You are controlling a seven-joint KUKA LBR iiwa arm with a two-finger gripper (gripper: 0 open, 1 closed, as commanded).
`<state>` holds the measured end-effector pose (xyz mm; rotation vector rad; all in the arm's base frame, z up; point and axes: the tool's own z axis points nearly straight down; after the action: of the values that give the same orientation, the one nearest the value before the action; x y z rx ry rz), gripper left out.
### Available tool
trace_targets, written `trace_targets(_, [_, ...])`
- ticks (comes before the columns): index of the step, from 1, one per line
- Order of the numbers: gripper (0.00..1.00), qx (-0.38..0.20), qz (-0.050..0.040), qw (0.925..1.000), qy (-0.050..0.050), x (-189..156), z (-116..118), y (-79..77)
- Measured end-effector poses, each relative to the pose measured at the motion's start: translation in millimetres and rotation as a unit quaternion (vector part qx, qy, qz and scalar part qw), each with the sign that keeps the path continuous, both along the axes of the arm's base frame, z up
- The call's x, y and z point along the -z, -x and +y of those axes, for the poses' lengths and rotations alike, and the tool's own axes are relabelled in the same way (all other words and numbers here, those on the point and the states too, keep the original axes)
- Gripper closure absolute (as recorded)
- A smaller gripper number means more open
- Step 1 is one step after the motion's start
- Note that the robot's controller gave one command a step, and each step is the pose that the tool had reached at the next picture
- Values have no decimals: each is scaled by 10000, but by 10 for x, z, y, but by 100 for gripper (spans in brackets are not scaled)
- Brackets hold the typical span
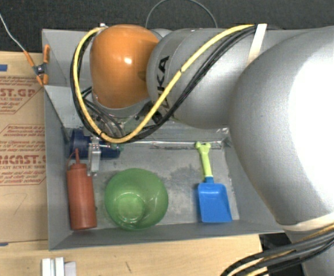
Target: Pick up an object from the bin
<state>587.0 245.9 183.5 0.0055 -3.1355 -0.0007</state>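
Observation:
My gripper [93,157] reaches down at the bin's left side, below the orange cover, just above the tip of a red-brown squeeze bottle [81,199] that lies along the left wall. A dark blue thing [75,141] sits right at the gripper, partly hidden by it, and whether it is gripped I cannot tell. A green bowl [136,199] rests to the right of the bottle, near the front wall.
A blue toy shovel [214,202] with a light green handle lies at the front right of the bin. The arm and its cables cover the back and the right side of the bin.

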Motion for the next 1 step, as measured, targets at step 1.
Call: trace_targets(1, [0, 13, -38, 10000, -8, -54, -14, -21])
